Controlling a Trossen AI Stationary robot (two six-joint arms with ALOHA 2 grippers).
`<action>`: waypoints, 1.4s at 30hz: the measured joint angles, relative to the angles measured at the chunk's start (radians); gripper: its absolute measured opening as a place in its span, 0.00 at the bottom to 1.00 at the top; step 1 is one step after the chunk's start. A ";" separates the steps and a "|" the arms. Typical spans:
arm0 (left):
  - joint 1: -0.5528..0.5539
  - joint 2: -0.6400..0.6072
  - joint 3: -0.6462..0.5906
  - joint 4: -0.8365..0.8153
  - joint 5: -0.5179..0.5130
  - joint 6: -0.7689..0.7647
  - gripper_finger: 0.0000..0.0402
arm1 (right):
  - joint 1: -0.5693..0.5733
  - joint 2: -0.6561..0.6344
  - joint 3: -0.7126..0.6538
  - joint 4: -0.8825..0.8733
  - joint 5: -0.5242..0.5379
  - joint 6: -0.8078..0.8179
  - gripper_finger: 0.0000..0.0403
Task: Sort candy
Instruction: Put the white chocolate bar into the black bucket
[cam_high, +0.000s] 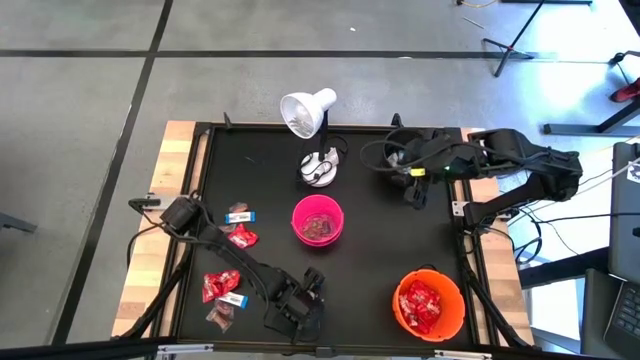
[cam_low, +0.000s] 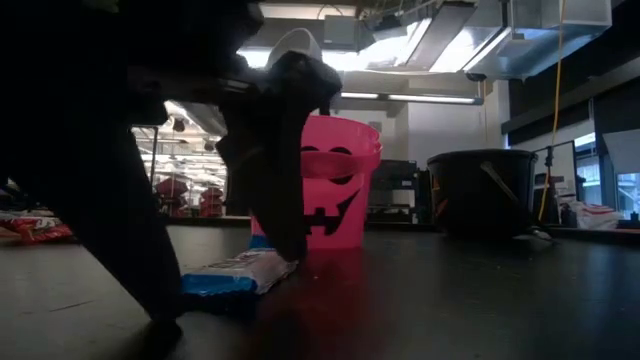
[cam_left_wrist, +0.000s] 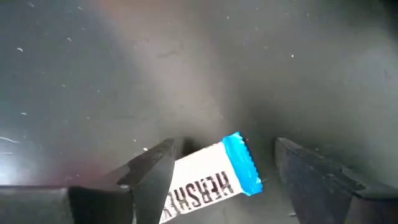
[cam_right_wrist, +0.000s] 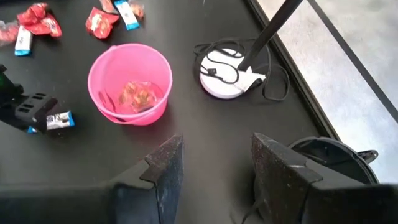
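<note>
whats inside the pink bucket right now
The pink bucket holds a small heap of brownish wrapped candy on its bottom; any pieces beneath that heap are covered.

Both arms are matte black, built of chunky jointed links. In the high view the left arm (cam_high: 228, 252) at lower left runs from a boxy dark base block through slim, angular segments to a squarish, ribbed wrist and the left hand (cam_high: 300, 300). The right arm (cam_high: 520, 165) at upper right looks bulkier, with rounded housings, a pale bracket low on its mount and a small yellow mark by the wrist; black cables loop loosely around the right hand (cam_high: 412, 172). Seen from the wrists, each hand's fingers (cam_right_wrist: 165, 171) are flat, dark, wedge-shaped plates with stepped, notched inner edges, dull in finish.
</note>
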 joint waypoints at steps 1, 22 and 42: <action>0.000 0.006 0.002 -0.007 -0.001 -0.001 0.66 | 0.000 0.000 -0.004 0.000 -0.002 0.000 0.45; 0.006 -0.006 -0.004 -0.042 0.034 -0.079 0.01 | 0.000 0.000 -0.011 0.001 -0.008 0.000 0.45; -0.103 -0.364 -0.004 -0.048 -0.283 -0.053 0.00 | 0.008 0.009 -0.010 0.084 -0.070 0.021 0.45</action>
